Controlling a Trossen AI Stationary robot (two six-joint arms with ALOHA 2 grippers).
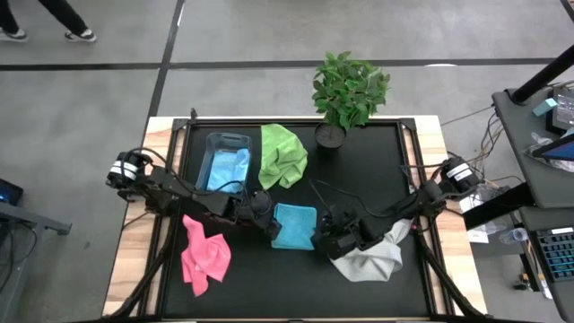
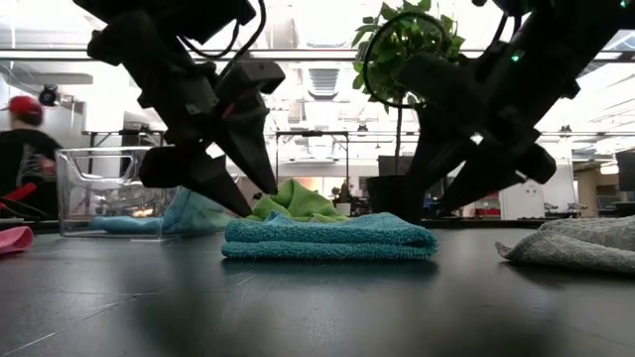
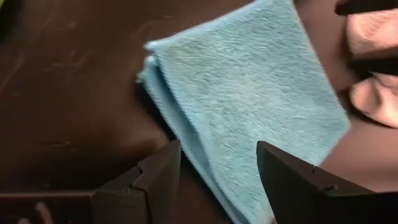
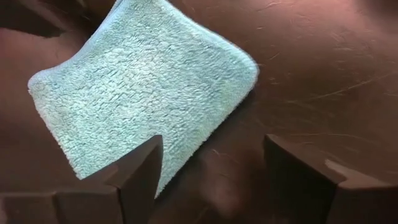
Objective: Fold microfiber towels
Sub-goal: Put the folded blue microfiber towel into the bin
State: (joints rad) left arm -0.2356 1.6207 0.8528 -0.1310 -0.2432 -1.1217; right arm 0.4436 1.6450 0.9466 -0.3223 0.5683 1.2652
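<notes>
A folded light blue towel (image 1: 294, 226) lies flat near the middle of the black surface (image 1: 377, 161), and both arms hang low on either side of it. The left pincer (image 3: 217, 165) stands with its fingers apart right at the towel's edge, holding nothing. The right pincer (image 4: 214, 165) is spread wide too, empty, just off the towel's opposite corner. A pale grey towel (image 1: 369, 258) sits crumpled under the right arm, a pink towel (image 1: 204, 256) lies bunched toward the left front, and a lime green towel (image 1: 282, 154) is heaped beside the clear bin (image 1: 225, 144), which holds another blue towel (image 1: 230, 168). A potted plant (image 1: 348, 90) stands at the back.
</notes>
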